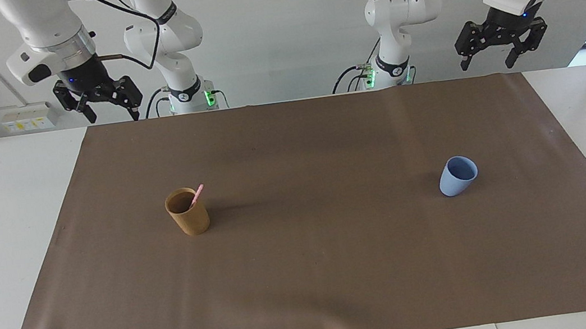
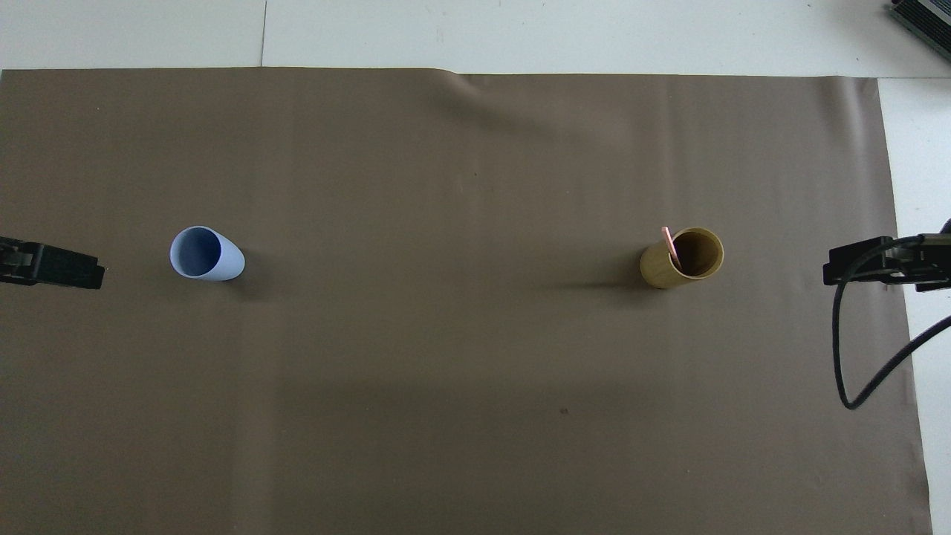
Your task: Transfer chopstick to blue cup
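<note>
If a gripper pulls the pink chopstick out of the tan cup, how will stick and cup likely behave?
The chopstick looks thin and straight, so probably stiff and light, but a narrow target that could slip or pivot in a loose pinch. It leans on the rim of the tan cup, so a sideways pull may tip or drag that tall, likely light cup; lifting along the lean seems safer.

There are two cups, one blue cup (image 1: 457, 175) and one tan cup (image 1: 187, 211), one chopstick (image 1: 197, 194), and one brown mat (image 1: 330, 273).
</note>
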You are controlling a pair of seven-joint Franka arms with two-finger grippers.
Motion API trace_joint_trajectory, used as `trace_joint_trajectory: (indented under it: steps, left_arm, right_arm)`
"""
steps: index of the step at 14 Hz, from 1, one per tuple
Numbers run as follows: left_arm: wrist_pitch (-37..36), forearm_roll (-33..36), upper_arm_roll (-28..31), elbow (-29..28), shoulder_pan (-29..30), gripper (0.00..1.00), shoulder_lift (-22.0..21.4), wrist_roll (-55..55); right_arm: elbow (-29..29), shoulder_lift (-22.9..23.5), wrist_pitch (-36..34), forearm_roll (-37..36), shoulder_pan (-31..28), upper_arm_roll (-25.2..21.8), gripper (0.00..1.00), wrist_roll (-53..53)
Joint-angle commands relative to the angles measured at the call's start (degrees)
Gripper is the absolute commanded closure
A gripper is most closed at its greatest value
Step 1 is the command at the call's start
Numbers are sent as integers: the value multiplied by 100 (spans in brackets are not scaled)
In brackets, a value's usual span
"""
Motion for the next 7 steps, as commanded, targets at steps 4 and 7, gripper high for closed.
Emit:
trace_joint_trajectory:
  steps: [4, 7]
  left_arm:
    - [-35, 35, -13, -135, 70, 0, -115, 102]
    - [-35, 35, -13, -135, 79, 0, -115, 103]
  right_arm:
    - [-215, -171, 113, 18, -72, 19, 0, -151]
    - [-215, -171, 113, 18, -72, 19, 0, -151]
